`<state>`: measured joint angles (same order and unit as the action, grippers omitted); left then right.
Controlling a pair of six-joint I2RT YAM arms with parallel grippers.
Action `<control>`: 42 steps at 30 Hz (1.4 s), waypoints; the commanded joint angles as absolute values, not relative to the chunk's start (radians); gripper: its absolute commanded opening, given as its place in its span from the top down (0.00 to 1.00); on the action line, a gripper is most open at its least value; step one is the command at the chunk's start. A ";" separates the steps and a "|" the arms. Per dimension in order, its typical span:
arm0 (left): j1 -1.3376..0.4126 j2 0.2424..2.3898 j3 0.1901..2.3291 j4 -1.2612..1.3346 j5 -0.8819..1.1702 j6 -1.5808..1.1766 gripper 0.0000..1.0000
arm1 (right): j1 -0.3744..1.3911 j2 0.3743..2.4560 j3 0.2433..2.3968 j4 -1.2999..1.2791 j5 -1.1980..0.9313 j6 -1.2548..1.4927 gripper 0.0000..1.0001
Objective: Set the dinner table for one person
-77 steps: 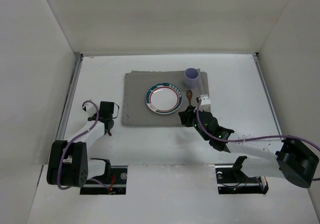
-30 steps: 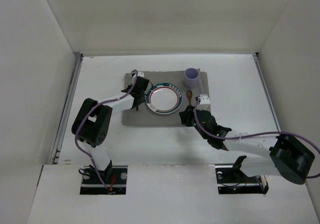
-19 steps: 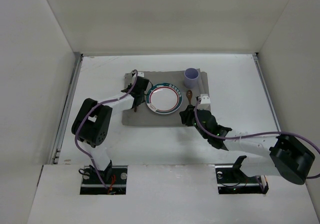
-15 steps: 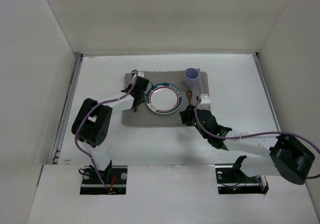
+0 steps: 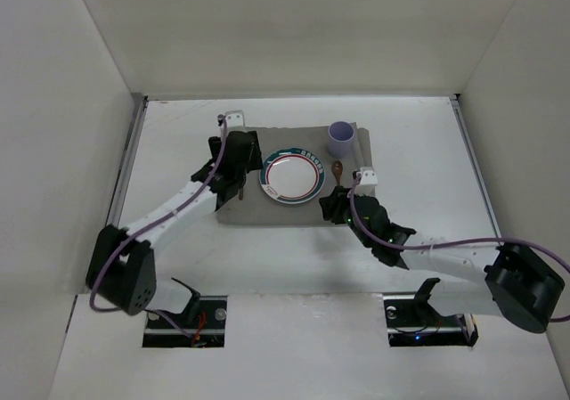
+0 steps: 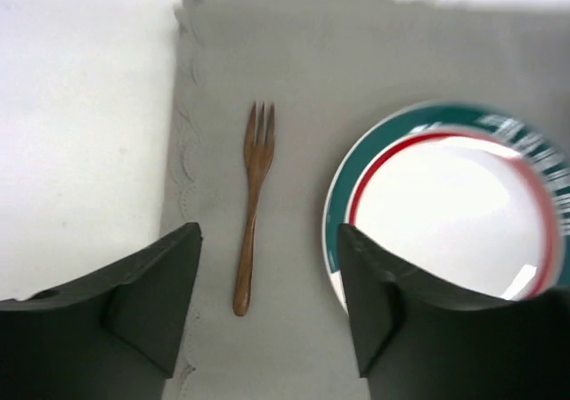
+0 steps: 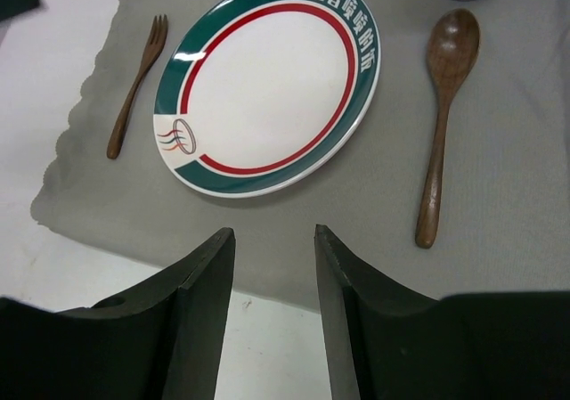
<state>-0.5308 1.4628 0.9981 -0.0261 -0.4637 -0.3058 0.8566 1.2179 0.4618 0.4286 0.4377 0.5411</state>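
1. White walls around matte white surface, thin metal rails along both side edges, grey mat laid toward its far middle.
2. On mat: plate with green-and-red rim at centre; wooden fork just beside plate's left edge, tines toward far wall; wooden spoon just beside its right edge; lilac cup at far right corner.
3. Above fork: left jaws, spread wide, gripping nothing.
4. At mat's near edge, near spoon's handle end: right jaws, parted, gripping nothing.
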 commanded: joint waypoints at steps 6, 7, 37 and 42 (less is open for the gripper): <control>-0.498 1.102 0.775 0.015 -0.569 -0.417 0.00 | 0.847 1.108 0.417 0.520 0.502 0.555 0.35; -0.492 1.063 0.747 0.009 -0.577 -0.420 0.00 | 0.846 1.089 0.408 0.525 0.511 0.560 0.34; 0.028 0.916 0.495 -0.273 -0.423 -0.850 0.00 | 0.570 0.778 0.186 0.469 0.684 0.873 0.16; 0.025 0.888 0.471 -0.259 -0.437 -0.862 0.00 | 0.574 0.804 0.199 0.474 0.672 0.861 0.16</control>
